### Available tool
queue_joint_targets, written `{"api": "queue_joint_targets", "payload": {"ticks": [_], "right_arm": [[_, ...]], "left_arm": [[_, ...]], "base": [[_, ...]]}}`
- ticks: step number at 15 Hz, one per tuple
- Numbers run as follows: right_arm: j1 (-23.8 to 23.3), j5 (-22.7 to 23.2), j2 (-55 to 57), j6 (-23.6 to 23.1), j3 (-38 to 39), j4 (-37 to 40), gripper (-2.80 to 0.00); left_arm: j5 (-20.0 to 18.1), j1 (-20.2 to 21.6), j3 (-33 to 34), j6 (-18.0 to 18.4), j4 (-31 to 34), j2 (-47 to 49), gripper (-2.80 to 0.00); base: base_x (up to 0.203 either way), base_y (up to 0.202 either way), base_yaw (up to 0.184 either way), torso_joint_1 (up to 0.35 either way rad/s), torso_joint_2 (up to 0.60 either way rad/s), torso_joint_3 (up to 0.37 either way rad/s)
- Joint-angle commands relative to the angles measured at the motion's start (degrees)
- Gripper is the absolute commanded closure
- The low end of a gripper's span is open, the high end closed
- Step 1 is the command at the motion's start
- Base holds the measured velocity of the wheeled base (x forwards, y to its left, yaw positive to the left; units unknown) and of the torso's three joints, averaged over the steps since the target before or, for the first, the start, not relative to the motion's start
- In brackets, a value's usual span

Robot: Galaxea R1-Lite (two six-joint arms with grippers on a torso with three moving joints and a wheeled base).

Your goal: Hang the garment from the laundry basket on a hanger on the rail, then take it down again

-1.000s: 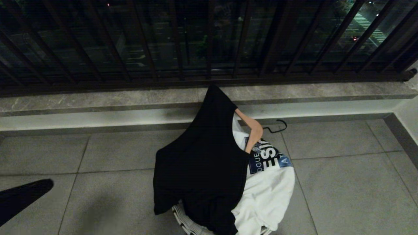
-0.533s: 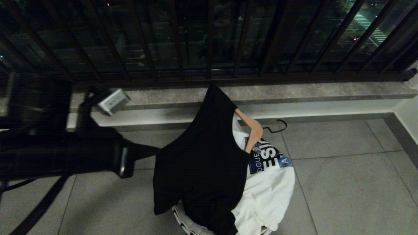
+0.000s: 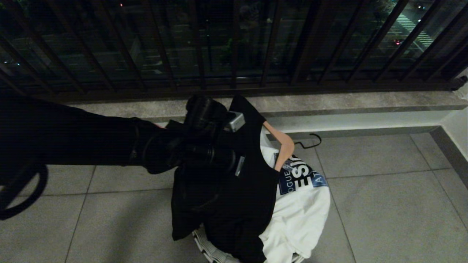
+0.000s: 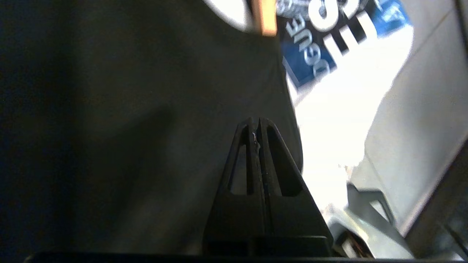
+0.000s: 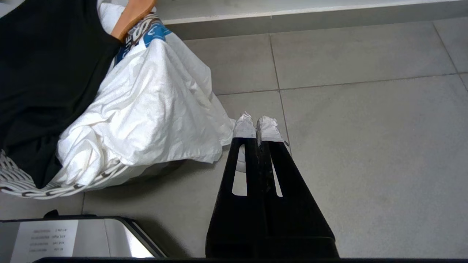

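- Head view: your left arm reaches over the black shirt (image 3: 234,190), which drapes past the basket (image 3: 208,248) rim.
- Left gripper (image 4: 257,124) hangs above the black cloth, fingers pressed together, holding nothing.
- White shirt (image 3: 299,219) and hanger (image 3: 285,146) lie beside it.
- Right gripper (image 5: 257,124) is closed over bare tiles (image 5: 365,146), clear of the white shirt's edge.

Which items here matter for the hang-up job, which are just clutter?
Job:
- black garment, draped over the laundry basket
- wooden hanger, tucked in the clothes
- left gripper, jaws shut, over the black garment

Lying about:
- white printed shirt in the basket
- window grille
- stone ledge
- right gripper, shut, parked above the floor
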Motion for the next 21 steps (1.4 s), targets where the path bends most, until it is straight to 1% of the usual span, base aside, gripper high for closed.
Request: {"api": "queue_joint_targets", "payload": {"ticks": [1, 4, 6, 8, 9, 14, 16, 17, 18, 19, 20, 21], "right_arm": [[0.0, -0.01, 0.07, 0.01, 0.0, -0.04, 0.0], [0.0, -0.01, 0.07, 0.01, 0.0, -0.04, 0.0], [0.0, -0.01, 0.07, 0.01, 0.0, -0.04, 0.0], [0.0, -0.01, 0.07, 0.01, 0.0, -0.04, 0.0], [0.0, -0.01, 0.07, 0.01, 0.0, -0.04, 0.0], [0.0, -0.01, 0.07, 0.01, 0.0, -0.04, 0.0], [0.0, -0.01, 0.07, 0.01, 0.0, -0.04, 0.0], [0.0, -0.01, 0.07, 0.01, 0.0, -0.04, 0.0], [0.0, -0.01, 0.07, 0.01, 0.0, -0.04, 0.0], [0.0, -0.01, 0.07, 0.01, 0.0, -0.04, 0.0], [0.0, -0.01, 0.07, 0.01, 0.0, -0.04, 0.0], [0.0, -0.01, 0.07, 0.01, 0.0, -0.04, 0.0]], "left_arm": [[1.07, -2.47, -6.57, 0.24, 0.07, 8.86, 0.0], [3.52, -5.22, -14.66, 0.91, 0.1, 15.04, 0.0], [4.48, -5.76, -19.23, 3.01, 0.13, 18.71, 0.0], [7.35, -5.85, -22.98, 4.66, -0.18, 21.56, 0.0], [7.77, -6.08, -23.93, 5.32, -0.29, 22.08, 0.0], [8.04, -8.93, -26.47, 5.36, -0.64, 24.73, 0.0], [8.29, -9.1, -26.56, 5.45, -3.44, 25.04, 0.0], [9.56, -9.11, -26.56, 5.45, -4.97, 24.88, 0.0], [10.7, -9.11, -26.52, 6.0, -5.2, 24.2, 0.0], [11.3, -9.11, -26.47, 7.19, -5.3, 23.63, 0.0], [11.77, -9.11, -26.56, 7.56, -5.4, 23.5, -2.8], [12.29, -9.11, -26.53, 7.59, -5.4, 23.53, -2.8]], "base": [[0.0, 0.0, 0.0, 0.0, 0.0, 0.0], [0.0, 0.0, 0.0, 0.0, 0.0, 0.0], [0.0, 0.0, 0.0, 0.0, 0.0, 0.0], [0.0, 0.0, 0.0, 0.0, 0.0, 0.0], [0.0, 0.0, 0.0, 0.0, 0.0, 0.0], [0.0, 0.0, 0.0, 0.0, 0.0, 0.0], [0.0, 0.0, 0.0, 0.0, 0.0, 0.0], [0.0, 0.0, 0.0, 0.0, 0.0, 0.0], [0.0, 0.0, 0.0, 0.0, 0.0, 0.0], [0.0, 0.0, 0.0, 0.0, 0.0, 0.0], [0.0, 0.0, 0.0, 0.0, 0.0, 0.0], [0.0, 0.0, 0.0, 0.0, 0.0, 0.0]]}}
